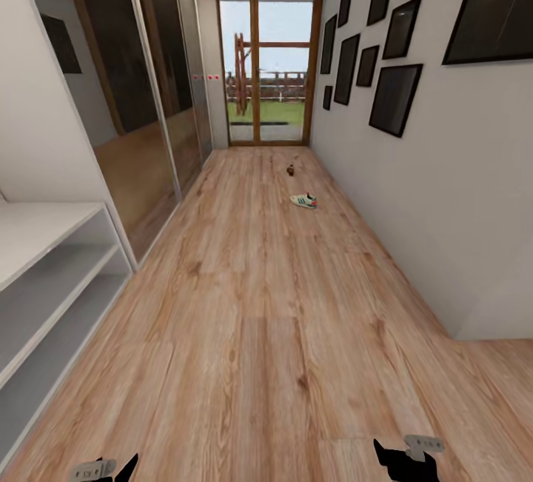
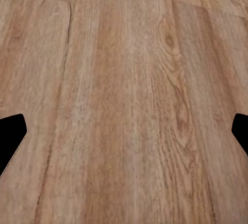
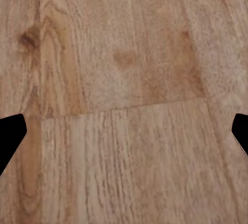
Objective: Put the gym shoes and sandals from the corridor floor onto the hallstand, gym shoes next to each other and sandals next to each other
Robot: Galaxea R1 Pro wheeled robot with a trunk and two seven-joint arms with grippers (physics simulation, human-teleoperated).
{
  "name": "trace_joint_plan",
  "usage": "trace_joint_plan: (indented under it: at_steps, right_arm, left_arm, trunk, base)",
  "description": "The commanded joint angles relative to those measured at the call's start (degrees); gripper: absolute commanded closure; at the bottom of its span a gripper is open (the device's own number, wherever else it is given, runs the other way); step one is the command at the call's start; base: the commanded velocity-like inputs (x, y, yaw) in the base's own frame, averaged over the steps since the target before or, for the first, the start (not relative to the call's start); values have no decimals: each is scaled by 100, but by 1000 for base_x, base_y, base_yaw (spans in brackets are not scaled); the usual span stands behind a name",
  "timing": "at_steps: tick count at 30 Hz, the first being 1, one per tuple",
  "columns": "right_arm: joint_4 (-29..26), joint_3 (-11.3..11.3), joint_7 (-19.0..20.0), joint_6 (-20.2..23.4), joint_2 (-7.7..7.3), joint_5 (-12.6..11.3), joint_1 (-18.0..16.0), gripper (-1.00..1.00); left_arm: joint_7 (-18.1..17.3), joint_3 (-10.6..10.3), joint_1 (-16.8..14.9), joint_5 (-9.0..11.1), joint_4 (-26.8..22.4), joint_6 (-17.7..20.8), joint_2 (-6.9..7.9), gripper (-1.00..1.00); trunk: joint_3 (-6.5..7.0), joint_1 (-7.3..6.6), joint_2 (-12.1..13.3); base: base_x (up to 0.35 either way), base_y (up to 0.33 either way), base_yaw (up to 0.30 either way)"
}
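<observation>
Clearly the robot is standing well back in the corridor, with one gym shoe (image 1: 303, 201) lying on the corridor floor (image 1: 252, 319) far ahead at about one o'clock, and a small dark shape (image 1: 290, 167) lying beyond it near the glass door (image 1: 268, 67), too small to call a sandal with certainty. The other shoe and sandal are not being picked out.

Both arms are hanging low. The left pincer (image 2: 124, 133) is standing wide over bare planks, holding nothing; the right pincer (image 3: 124, 136) is likewise spread wide and empty.

Risks, as I judge them: the long drive forward is carrying the base between the mirrored wardrobe (image 1: 159, 97) at ten o'clock and the wall of picture frames (image 1: 374, 45) at two o'clock, so a drifting heading could be clipping either. Approaching too fast could be nudging the shoe away or rolling over it.

A pale grey shelf unit (image 1: 44, 282) is sitting at nine o'clock, its visible tiers holding nothing; whether it is the hallstand or a plain bench I cannot tell, and choosing wrongly would be spoiling the placement.
</observation>
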Motion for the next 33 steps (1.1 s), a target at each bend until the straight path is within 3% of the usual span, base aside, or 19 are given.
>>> trace_joint_plan:
  at_steps: [1,33]
  right_arm:
    - [5,-50,26,-19,0,48,-4,-100]
    - [5,-52,26,-19,0,48,-4,-100]
  left_arm:
    - [-52,14,-4,43,8,10,1,-100]
    - [-52,12,-4,43,8,10,1,-100]
  trunk:
    - [-5,2,-2]
    - [-5,2,-2]
  base:
    - [339,0,0]
    - [339,0,0]
